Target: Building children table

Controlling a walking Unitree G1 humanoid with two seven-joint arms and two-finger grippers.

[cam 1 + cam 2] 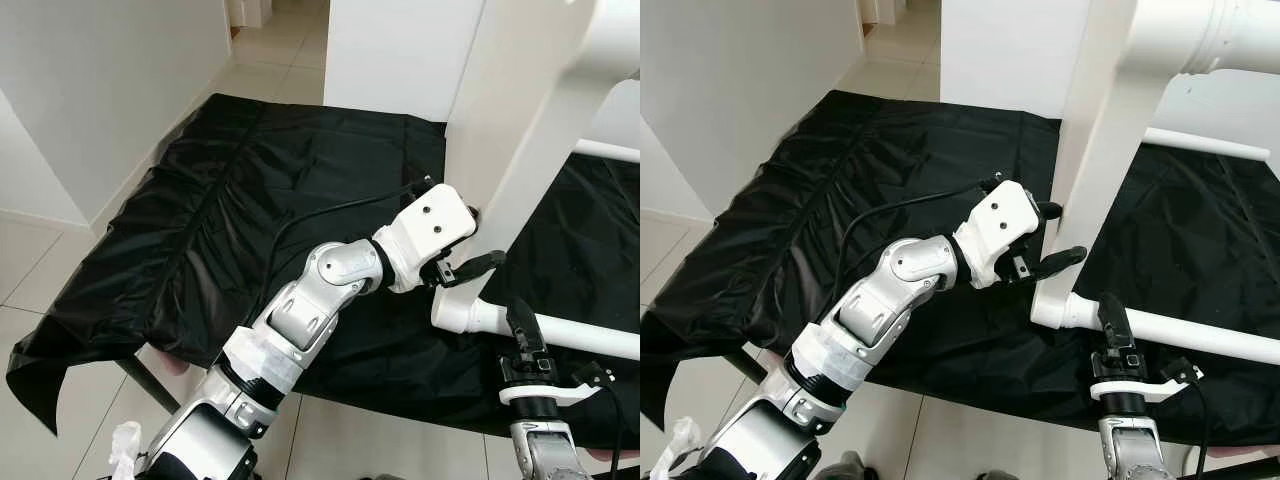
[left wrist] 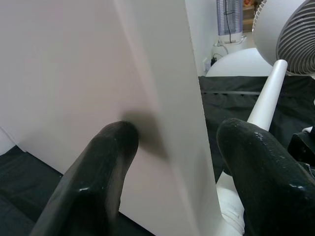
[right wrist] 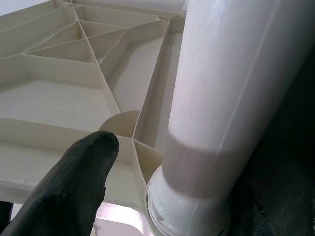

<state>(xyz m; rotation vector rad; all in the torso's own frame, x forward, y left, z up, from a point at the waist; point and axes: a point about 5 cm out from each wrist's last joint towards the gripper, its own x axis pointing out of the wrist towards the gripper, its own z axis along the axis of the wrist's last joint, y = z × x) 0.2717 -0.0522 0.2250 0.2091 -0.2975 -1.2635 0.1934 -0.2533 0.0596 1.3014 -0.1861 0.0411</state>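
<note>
Currently white tabletop [image 1: 520,110] stands on edge on black cloth [image 1: 250,200], one leg [image 1: 560,335] fitted in low corner socket, lying across cloth. Left gripper [image 1: 462,243] spread wide, fingers straddling tabletop edge without clamping. Right gripper [image 1: 522,330] beside leg near socket; cannot tell whether open or closed. Risk, as I judge: tabletop is unclamped, so push could tip panel or twist leg from socket.
</note>
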